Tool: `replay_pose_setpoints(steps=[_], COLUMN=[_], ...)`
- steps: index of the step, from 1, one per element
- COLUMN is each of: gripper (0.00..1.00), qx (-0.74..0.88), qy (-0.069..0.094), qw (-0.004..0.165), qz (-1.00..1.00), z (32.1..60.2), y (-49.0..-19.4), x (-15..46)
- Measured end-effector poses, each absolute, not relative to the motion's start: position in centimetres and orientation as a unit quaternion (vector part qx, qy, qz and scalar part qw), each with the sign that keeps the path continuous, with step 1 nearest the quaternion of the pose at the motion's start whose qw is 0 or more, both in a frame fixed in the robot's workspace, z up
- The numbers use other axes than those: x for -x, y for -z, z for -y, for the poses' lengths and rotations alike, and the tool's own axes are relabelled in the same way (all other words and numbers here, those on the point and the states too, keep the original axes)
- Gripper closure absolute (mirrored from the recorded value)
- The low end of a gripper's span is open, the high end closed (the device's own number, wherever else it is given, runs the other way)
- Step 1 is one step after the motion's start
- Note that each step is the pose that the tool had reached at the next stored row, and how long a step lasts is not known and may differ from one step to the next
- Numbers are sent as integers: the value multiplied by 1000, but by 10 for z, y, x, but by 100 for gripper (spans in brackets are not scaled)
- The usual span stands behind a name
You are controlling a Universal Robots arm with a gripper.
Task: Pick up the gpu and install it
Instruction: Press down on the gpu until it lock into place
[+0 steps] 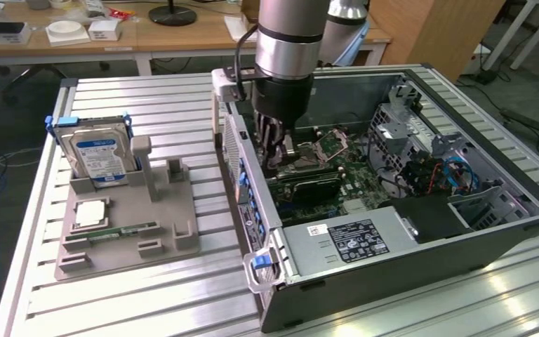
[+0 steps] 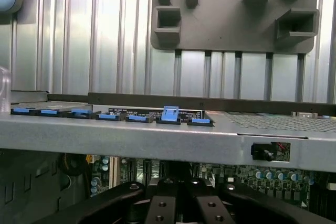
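Ribbed metal worktop (image 1: 138, 302) carries an open computer case (image 1: 410, 246); we see the arm (image 1: 288, 42) plunging straight down into that case, its tool (image 1: 277, 160) closed; just beneath its fingertips the gpu (image 1: 307, 188) sits inside the case, dark-faced, on the motherboard.

Ribbed aluminium table (image 1: 157, 309), slats running lengthwise. Resting on it: an open computer case (image 1: 457, 246) toward the exterior view's right, side panel off, and just beside it, toward the left, a grey holder tray (image 1: 120, 239). In the wrist view, same slatted table (image 2: 68, 40) with the tray (image 2: 226, 24) lying flat on it
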State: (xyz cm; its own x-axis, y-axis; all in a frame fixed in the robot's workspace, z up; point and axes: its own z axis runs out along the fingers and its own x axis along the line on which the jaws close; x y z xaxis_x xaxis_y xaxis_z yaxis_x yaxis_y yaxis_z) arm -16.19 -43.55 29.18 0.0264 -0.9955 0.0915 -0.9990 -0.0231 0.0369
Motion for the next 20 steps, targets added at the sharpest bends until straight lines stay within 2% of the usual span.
replay_pose_setpoints(steps=[3,9,20], gripper=[90,90,90], qx=[-715,-714,-714], qy=[-21,-37,-38], qw=[45,29,29], qz=[698,698,698], z=[435,433,433], y=[-292,-292,-292], x=[161,161,161])
